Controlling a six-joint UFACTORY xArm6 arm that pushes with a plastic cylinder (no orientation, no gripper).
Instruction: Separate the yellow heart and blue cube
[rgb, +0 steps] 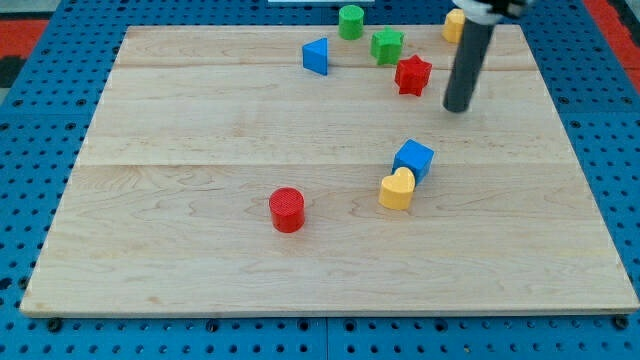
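The yellow heart (397, 188) lies right of the board's middle, touching the blue cube (414, 159), which sits just above and to its right. My tip (457, 108) is at the lower end of the dark rod, above and to the right of the blue cube, with a clear gap between them. It stands just right of the red star (412, 75).
A red cylinder (287, 209) stands left of the heart. Near the view's top are a blue triangle (316, 56), a green cylinder (351, 21), a green star (387, 45) and a yellow block (454, 25) partly behind the rod. The wooden board (180, 150) rests on blue pegboard.
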